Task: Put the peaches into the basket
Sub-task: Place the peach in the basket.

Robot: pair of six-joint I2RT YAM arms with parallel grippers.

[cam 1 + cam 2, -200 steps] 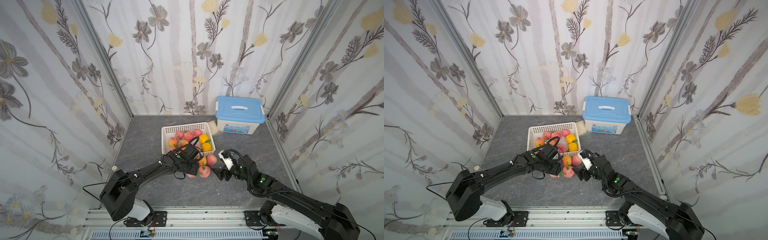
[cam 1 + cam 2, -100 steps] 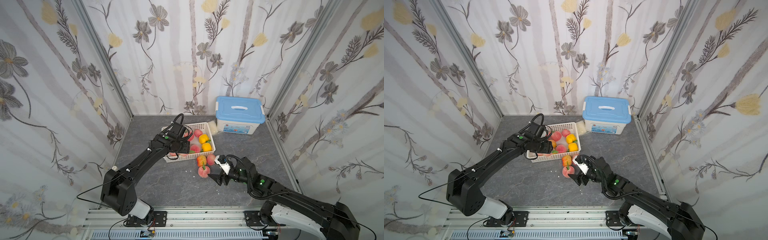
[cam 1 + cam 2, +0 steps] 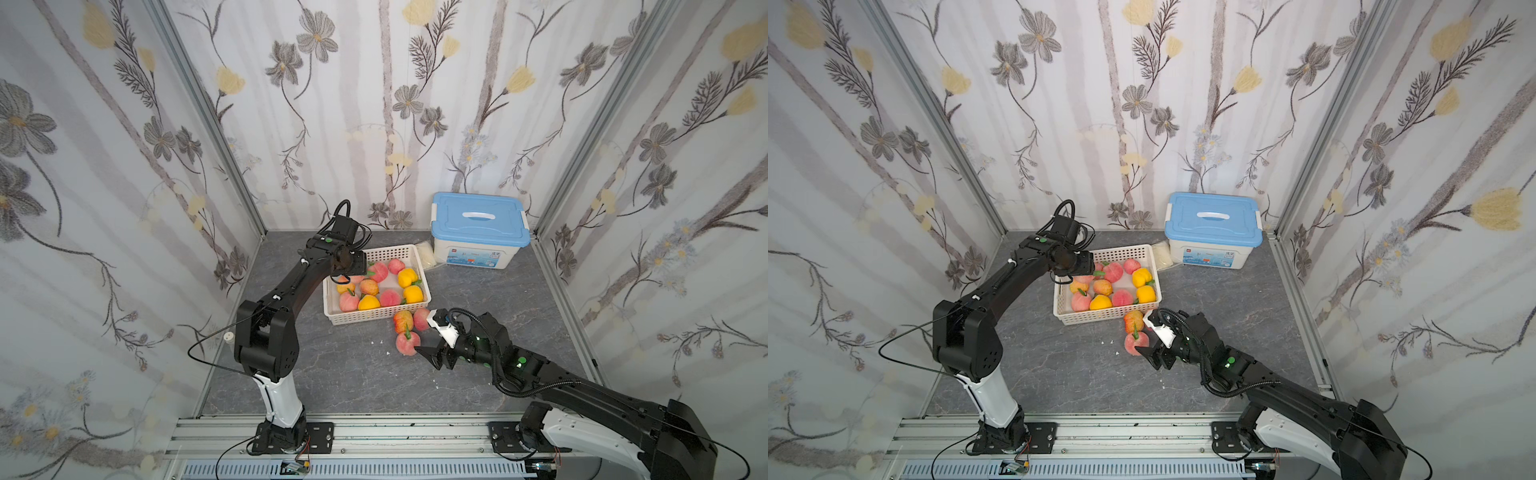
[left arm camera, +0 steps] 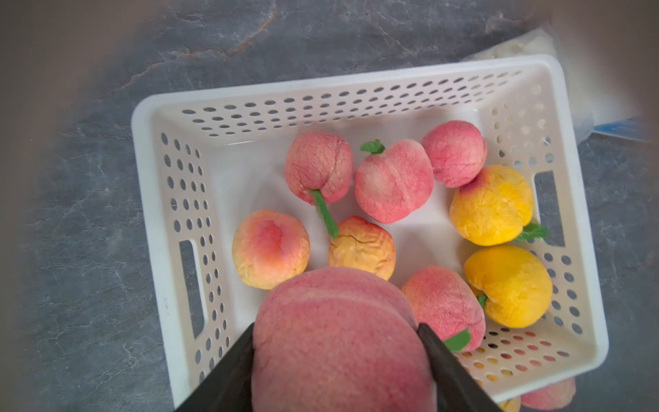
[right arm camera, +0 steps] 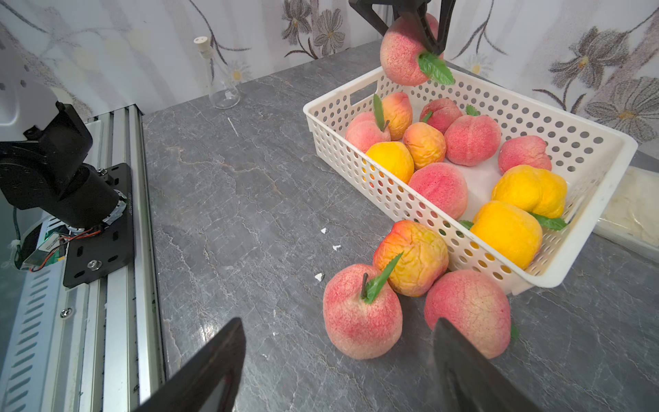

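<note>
Fingers (image 5: 214, 364) of the right gripper (image 5: 338, 324) are spread wide and nothing is gripped; a pink peach (image 5: 362, 314) is framed partly between them, seemingly untouched. With twelve o'clock taken as the back wall in the top views, this fruit is found on the table (image 5: 249, 214) at the five o'clock corner of the basket (image 5: 392, 199), apparently touching a wrinkled orange peach (image 5: 413, 257) that is rested against the basket wall. A second pink peach (image 5: 467, 310) is seen just beside one fingertip. If the fingers are closed from here, that neighbour could be struck and sent rolling, or the thin stalk could be pinched instead of the body, so that the cluster is scattered

Further off, the remaining peaches (image 4: 394, 182) are seen lying inside the basket. Above its eleven o'clock corner the left gripper (image 4: 337, 326) is closed on a blushed peach (image 4: 338, 356), which is seen hanging above rim height. Were it let go there, it could be bounced off the fruit beneath or off the rim and be lost over the side. Farthest away, at two o'clock, a white box (image 3: 480, 216) with a blue lid is seen near the basket
</note>
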